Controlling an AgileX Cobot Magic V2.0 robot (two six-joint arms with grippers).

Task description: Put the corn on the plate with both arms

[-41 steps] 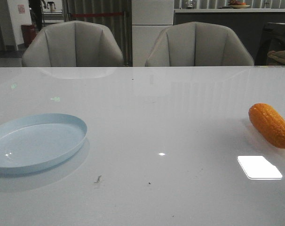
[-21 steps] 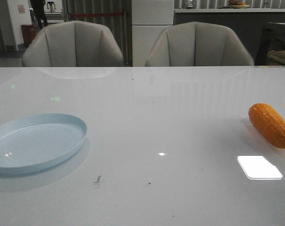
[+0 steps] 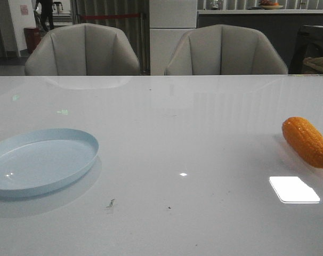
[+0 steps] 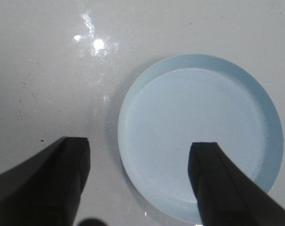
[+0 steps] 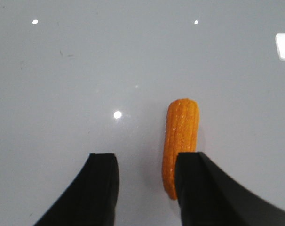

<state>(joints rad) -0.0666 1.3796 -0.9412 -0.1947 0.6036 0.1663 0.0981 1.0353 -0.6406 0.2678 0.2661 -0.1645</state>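
An orange cob of corn lies on the white table at the far right of the front view. At the near left sits the pale blue plate, with nothing on it. Neither arm shows in the front view. In the left wrist view my left gripper hangs open above the plate, one finger over its inside and the other over bare table. In the right wrist view my right gripper is open above the table; the corn lies below it, partly hidden behind one finger.
The glossy white table shows bright light reflections, one large patch near the corn. Two grey chairs stand behind the far edge. A few small dark specks mark the table near the front.
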